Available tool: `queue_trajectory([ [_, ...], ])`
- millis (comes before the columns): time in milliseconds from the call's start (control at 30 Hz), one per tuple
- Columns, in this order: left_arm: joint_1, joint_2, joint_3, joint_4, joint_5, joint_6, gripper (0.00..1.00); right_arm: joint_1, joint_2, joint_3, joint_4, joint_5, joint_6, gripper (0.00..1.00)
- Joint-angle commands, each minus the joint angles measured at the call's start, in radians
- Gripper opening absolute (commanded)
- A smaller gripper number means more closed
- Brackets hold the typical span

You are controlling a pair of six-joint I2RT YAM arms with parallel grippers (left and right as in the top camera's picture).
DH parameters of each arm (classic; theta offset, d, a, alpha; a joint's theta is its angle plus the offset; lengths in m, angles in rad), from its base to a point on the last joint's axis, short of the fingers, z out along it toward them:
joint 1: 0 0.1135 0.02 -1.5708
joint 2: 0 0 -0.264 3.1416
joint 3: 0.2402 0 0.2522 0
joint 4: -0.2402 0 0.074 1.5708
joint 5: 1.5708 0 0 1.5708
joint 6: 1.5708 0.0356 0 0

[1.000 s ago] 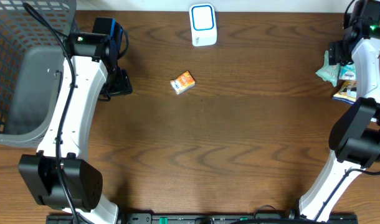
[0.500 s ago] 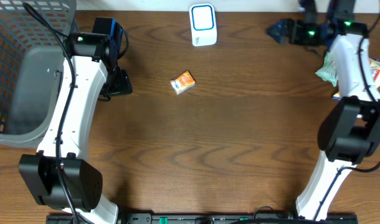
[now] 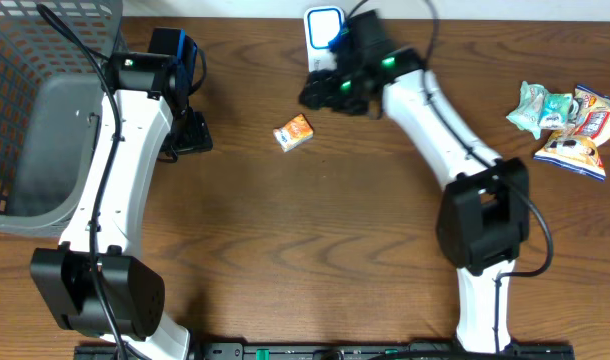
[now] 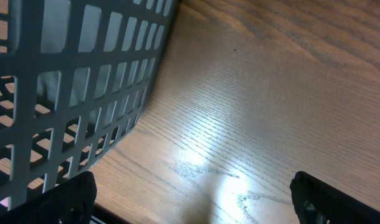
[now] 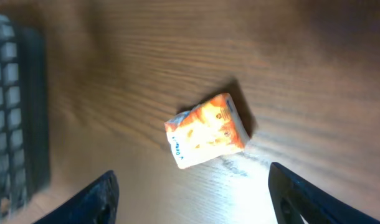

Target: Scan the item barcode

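Swung in from three o'clock, the right gripper [image 3: 320,93] hovers by the white scanner [image 3: 326,40], jaws apart, empty. The glossy orange packet [image 3: 294,132] lies on the woodgrain table [image 3: 335,230] at its seven o'clock. Beside the grey lattice basket [image 4: 65,93], the left gripper [image 4: 190,202] gapes wide, empty.

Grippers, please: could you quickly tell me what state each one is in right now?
Left gripper: open, jaws wide, nothing between them.
Right gripper: open, holding nothing; the orange packet lies untouched beneath it.

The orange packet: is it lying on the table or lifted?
Lying: the orange packet rests flat on the table, nothing gripping it.
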Motion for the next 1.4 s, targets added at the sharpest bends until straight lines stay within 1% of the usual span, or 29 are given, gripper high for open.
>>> queue_trajectory([
  [0, 0.003, -0.002, -0.004, -0.003, -0.020, 0.013, 0.98, 0.072, -0.006, -0.034, 0.003, 0.262, 0.333, 0.71],
  [67, 0.003, -0.002, -0.004, -0.003, -0.020, 0.013, 0.98, 0.100, -0.006, -0.056, 0.020, 0.296, 0.404, 0.69],
  [200, 0.003, -0.002, -0.004, -0.003, -0.020, 0.013, 0.98, 0.126, -0.001, -0.115, 0.089, 0.306, 0.486, 0.63],
  [333, 0.003, -0.002, -0.004, -0.003, -0.020, 0.013, 0.98, 0.141, 0.014, -0.168, 0.182, 0.292, 0.493, 0.58],
  [400, 0.003, -0.001, -0.004, -0.003, -0.020, 0.013, 0.97, 0.148, 0.024, -0.202, 0.244, 0.291, 0.496, 0.58],
  [600, 0.003, -0.001, -0.004, -0.003, -0.020, 0.013, 0.98, 0.150, 0.027, -0.282, 0.353, 0.291, 0.533, 0.58],
  [767, 0.003, -0.001, -0.004, -0.003, -0.020, 0.013, 0.98, 0.150, 0.028, -0.355, 0.449, 0.290, 0.560, 0.56],
  [1067, 0.003, -0.001, -0.004, -0.003, -0.020, 0.013, 0.98, 0.155, 0.074, -0.380, 0.469, 0.259, 0.560, 0.56],
  [1233, 0.003, -0.001, -0.004, -0.003, -0.020, 0.013, 0.98, 0.150, 0.084, -0.380, 0.401, 0.241, 0.557, 0.53],
  [1367, 0.003, -0.001, -0.004, -0.003, -0.020, 0.013, 0.98, 0.137, 0.080, -0.378, 0.381, 0.216, 0.484, 0.53],
])
